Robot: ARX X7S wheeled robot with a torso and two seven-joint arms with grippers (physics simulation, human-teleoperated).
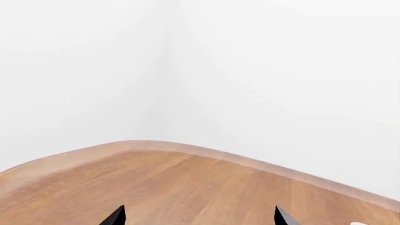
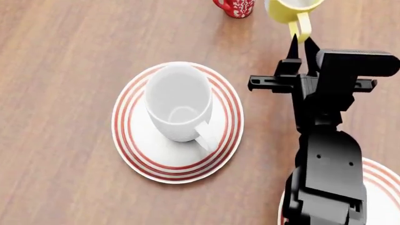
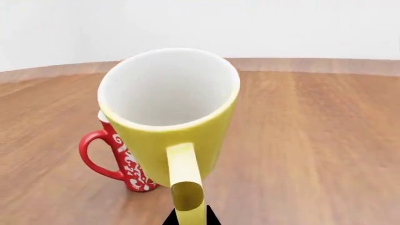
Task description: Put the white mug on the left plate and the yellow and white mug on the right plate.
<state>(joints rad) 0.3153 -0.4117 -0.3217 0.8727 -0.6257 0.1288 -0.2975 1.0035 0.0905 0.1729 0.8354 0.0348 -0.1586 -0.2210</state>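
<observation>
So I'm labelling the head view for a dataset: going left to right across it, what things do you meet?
left plate with the white mug standing on it → red mug → yellow and white mug → right gripper → right plate, mostly hidden by the arm.

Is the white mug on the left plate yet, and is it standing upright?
Yes. The white mug stands upright, mouth up and empty, on the left plate, inside its red rings.
</observation>
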